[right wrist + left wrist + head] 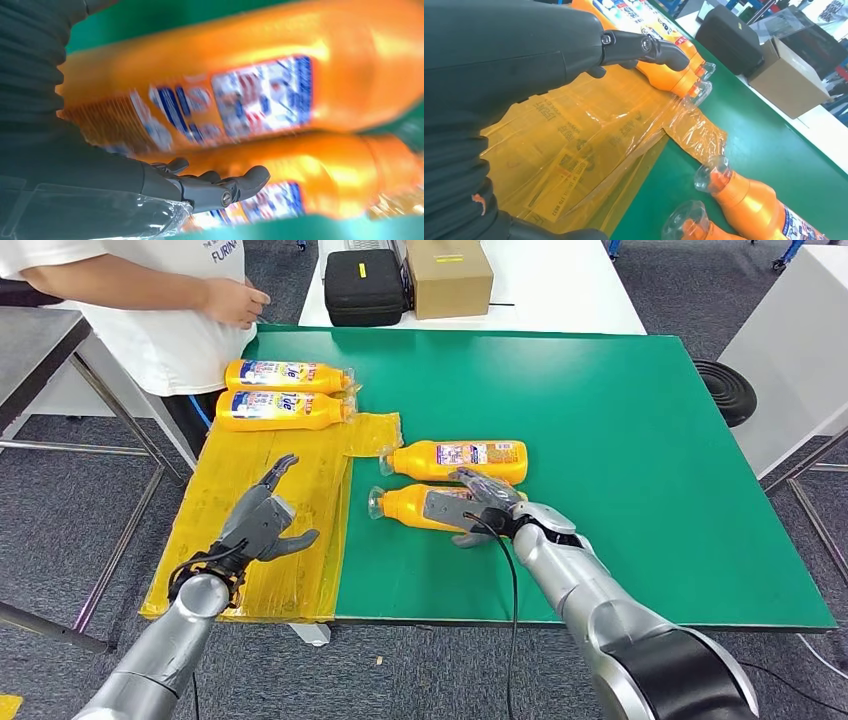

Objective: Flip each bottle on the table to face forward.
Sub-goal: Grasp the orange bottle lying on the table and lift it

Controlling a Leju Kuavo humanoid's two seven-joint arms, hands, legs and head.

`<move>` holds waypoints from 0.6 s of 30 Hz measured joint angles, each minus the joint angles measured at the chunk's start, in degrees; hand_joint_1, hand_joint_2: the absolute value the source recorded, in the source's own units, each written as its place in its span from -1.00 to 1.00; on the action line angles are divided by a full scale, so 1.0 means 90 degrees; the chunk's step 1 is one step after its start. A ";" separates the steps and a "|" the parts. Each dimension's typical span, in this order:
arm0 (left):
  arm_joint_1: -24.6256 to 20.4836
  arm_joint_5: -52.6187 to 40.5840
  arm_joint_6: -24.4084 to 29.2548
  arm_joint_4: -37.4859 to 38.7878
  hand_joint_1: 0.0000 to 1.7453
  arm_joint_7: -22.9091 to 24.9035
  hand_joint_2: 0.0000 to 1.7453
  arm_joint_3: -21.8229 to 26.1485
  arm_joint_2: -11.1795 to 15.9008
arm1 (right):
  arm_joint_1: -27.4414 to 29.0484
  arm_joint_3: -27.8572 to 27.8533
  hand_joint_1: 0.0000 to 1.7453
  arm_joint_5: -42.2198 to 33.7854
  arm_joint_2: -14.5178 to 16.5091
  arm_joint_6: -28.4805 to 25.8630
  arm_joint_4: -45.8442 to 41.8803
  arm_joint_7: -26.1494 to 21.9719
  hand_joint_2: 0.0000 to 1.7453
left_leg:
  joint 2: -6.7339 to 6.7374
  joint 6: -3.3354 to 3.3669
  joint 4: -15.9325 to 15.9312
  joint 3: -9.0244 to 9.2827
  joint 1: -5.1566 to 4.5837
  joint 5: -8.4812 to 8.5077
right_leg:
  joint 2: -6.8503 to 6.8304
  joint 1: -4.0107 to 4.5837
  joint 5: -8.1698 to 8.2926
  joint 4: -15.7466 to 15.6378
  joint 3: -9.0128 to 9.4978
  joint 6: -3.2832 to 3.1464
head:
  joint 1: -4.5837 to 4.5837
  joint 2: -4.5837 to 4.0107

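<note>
Four orange bottles lie on their sides on the green table (640, 440). Two bottles (285, 375) (280, 410) rest side by side on a yellow plastic sheet (270, 570) at the far left, seen close up (659, 47) in the left wrist view. A third bottle (462, 458) lies mid-table, label up. My right hand (482, 508) is open over the near bottle (405, 506), with fingers over its far side and thumb on the near side. The right wrist view shows both bottles (225, 100) (320, 175), blurred, beside my fingers (220, 187). My left hand (262, 522) hovers open over the sheet (589, 145).
A person in a white shirt (170, 330) stands at the table's far left corner, one hand (232, 300) near the edge. A black case (363, 285) and a cardboard box (448, 275) sit on a white table behind. A black round object (725, 390) is off to the right.
</note>
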 joint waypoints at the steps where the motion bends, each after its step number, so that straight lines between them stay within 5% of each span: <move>1: -0.0015 0.0000 -0.0008 0.0026 -1.00 0.0002 1.00 0.0000 0.0000 | 0.0015 0.0000 -1.00 -0.0023 -0.0021 -0.0001 0.0014 0.0059 1.00 | 0.0000 0.0000 0.0000 0.0000 0.0000 0.0000 | 0.0000 0.0000 0.0000 0.0000 0.0000 0.0000 | 0.0001 0.0000; 13: -0.0091 0.0095 -0.0040 0.0314 -1.00 -0.0056 1.00 0.0000 0.0027 | -0.0014 0.0000 -0.92 -0.0095 -0.0300 0.0234 0.0180 0.0523 1.00 | -0.0002 0.0000 0.0000 0.0026 0.0000 0.0000 | -0.0002 0.0000 -0.0001 -0.0003 0.0025 -0.0001 | 0.0001 0.0000; 17: -0.0097 0.0129 -0.0053 0.0387 -1.00 -0.0071 1.00 0.0000 0.0029 | -0.0021 0.0000 0.76 -0.0097 -0.0350 0.0314 0.0203 0.0578 1.00 | 0.0000 0.0000 0.0000 0.0039 0.0000 -0.0001 | 0.0000 0.0000 -0.0001 -0.0004 0.0036 -0.0001 | 0.0001 0.0000; 18: -0.0099 0.0134 -0.0055 0.0404 -1.00 -0.0075 1.00 0.0000 0.0029 | -0.0024 0.0000 0.80 -0.0097 -0.0364 0.0343 0.0208 0.0579 1.00 | 0.0000 0.0000 0.0000 0.0042 0.0000 -0.0001 | 0.0000 0.0000 -0.0001 -0.0004 0.0038 -0.0001 | 0.0001 0.0000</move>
